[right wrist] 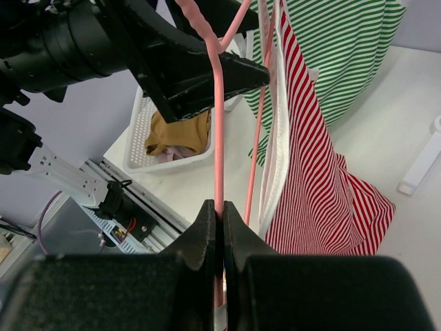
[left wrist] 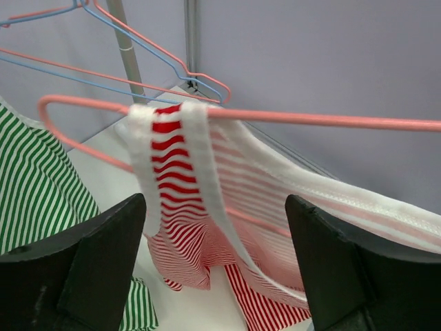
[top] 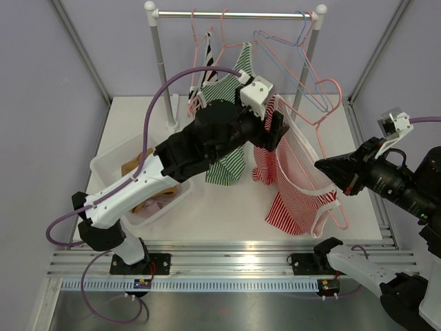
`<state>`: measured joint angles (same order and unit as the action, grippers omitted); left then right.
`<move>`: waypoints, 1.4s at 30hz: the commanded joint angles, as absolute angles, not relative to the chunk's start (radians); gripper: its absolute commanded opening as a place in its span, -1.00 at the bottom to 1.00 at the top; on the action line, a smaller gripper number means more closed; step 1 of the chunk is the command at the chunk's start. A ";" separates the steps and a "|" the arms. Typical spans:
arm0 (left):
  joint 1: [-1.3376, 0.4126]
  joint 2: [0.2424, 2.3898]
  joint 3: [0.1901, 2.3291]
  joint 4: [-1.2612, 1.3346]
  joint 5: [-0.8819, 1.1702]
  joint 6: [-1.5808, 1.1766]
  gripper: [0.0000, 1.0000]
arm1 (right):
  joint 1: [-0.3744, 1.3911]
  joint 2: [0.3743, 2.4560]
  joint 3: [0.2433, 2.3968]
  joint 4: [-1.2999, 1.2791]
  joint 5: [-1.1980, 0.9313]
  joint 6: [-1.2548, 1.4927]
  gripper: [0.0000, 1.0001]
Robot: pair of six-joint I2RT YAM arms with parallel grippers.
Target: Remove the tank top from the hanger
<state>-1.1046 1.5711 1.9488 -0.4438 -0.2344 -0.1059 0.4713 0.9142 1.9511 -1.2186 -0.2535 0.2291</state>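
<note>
Between the two arms, low over the white table (top: 227, 207), hangs the tank top (top: 293, 200) — red and white horizontal stripes with broad white binding along the straps and neckline, its hem clear of the tabletop. It is draped on a pink wire hanger (left wrist: 310, 118), with one strap (left wrist: 169, 145) looped over the hanger's bent shoulder. The right gripper (right wrist: 220, 214) is pinched tight on that pink wire, fingers together. The left gripper (left wrist: 215, 203) has its fingers spread wide, one on either side of the strap, touching nothing. One red top, one green-striped garment (top: 231, 162) hanging from the rail (top: 234, 14), and one white basket (top: 110, 153) of clothes are in sight. On the rail hang at least two pink hangers and a blue one (top: 289, 48) — the crossing wires prevent a surer count.
</note>
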 commanded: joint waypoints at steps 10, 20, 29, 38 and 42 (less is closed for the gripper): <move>-1.115 1.566 1.944 -0.350 -0.501 -0.054 -0.92 | 0.469 0.864 1.876 -1.175 -0.275 0.209 -1.00; -1.034 1.451 1.839 -0.461 -0.851 -0.265 -1.00 | 0.469 0.729 1.655 -1.138 -0.350 0.132 -1.00; -0.858 1.439 1.847 -0.672 -0.704 -0.480 -1.00 | 0.469 0.644 1.602 -1.109 -0.397 0.086 -1.00; -0.838 1.275 1.613 -0.476 -0.268 -0.459 -1.00 | 0.471 0.522 1.382 -0.758 -0.333 0.086 -1.00; -0.911 1.178 1.416 -0.233 0.026 -0.382 -1.00 | 0.469 0.505 1.258 -0.423 -0.368 0.182 -1.00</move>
<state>-0.8593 1.2617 1.4963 -0.4824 -0.2264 -0.4431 0.4713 0.5041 1.3125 -0.7784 -0.3508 0.1150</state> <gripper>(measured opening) 0.005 0.053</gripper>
